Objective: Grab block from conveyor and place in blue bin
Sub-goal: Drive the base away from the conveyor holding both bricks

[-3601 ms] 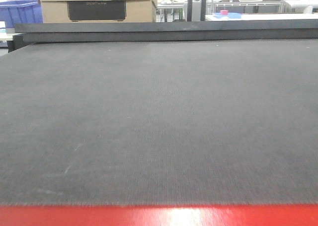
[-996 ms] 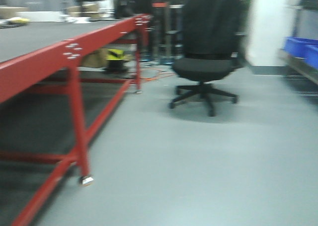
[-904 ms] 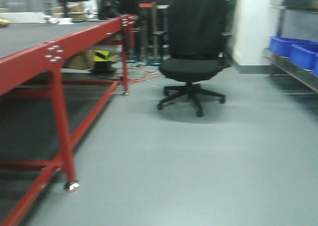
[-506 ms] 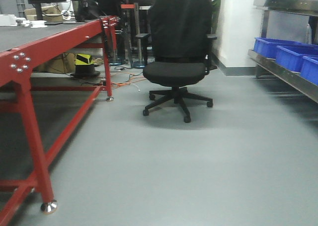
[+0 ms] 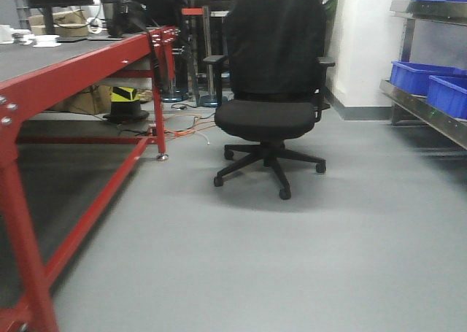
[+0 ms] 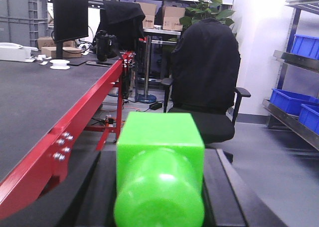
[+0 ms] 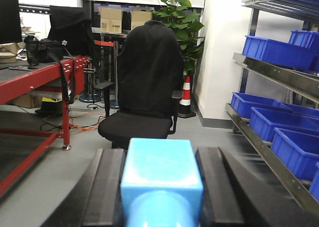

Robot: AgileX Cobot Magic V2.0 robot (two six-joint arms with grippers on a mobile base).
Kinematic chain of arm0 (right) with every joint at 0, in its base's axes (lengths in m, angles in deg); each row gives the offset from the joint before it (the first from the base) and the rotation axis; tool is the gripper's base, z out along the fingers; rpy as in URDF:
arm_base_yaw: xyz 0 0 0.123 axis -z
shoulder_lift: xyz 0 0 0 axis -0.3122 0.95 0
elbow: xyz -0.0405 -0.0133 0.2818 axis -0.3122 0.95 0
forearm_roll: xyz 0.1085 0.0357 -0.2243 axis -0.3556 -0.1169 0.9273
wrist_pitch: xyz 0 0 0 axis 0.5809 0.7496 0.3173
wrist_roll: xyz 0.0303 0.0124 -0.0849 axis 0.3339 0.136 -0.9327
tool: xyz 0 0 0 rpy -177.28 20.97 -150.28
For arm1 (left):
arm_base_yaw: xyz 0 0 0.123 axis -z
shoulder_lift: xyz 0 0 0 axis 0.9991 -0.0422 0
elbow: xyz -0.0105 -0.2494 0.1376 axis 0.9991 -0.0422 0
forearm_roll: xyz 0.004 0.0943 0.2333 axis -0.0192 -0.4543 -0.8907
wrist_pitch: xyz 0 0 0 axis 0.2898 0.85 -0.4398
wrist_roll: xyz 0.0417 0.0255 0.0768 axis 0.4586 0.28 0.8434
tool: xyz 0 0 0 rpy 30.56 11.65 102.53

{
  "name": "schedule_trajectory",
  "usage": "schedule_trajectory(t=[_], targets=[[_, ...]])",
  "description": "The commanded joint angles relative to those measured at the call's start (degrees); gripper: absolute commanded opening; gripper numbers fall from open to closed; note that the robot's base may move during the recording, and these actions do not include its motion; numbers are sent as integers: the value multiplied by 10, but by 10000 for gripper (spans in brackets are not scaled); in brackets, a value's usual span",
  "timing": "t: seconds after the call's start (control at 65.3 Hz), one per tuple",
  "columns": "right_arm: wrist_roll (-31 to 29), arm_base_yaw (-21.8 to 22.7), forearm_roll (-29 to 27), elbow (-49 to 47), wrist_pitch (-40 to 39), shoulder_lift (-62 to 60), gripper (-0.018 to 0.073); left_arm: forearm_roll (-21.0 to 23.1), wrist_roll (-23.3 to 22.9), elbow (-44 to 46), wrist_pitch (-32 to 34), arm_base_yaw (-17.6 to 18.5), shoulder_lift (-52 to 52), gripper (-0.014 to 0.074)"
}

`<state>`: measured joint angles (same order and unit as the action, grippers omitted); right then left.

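Exterior front-facing: black office chair (wheeled) stands mid-floor, beside conveyor.

The bright green plastic block and light blue plastic block are plain. A red metal frame edges the dark grey conveyor belt. Plastic shelf bins are blue.

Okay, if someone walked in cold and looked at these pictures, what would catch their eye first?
The bright green block clamped in the left gripper fills the lower middle of its wrist view, and a light blue block sits likewise in the right gripper. Next comes the black office chair alone on the grey floor, with the red-framed conveyor to its left.
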<state>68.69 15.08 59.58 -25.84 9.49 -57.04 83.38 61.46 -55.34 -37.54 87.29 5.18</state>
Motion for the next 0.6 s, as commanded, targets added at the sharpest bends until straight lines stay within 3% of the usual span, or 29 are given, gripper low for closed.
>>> schedule_trajectory(t=[0.0,0.582], targets=[[0,0,7,-4,-13,-2,-162,5,0,0,8,0,3,-111],[0,0,7,-4,-13,-2,-162,5,0,0,8,0,3,-111]])
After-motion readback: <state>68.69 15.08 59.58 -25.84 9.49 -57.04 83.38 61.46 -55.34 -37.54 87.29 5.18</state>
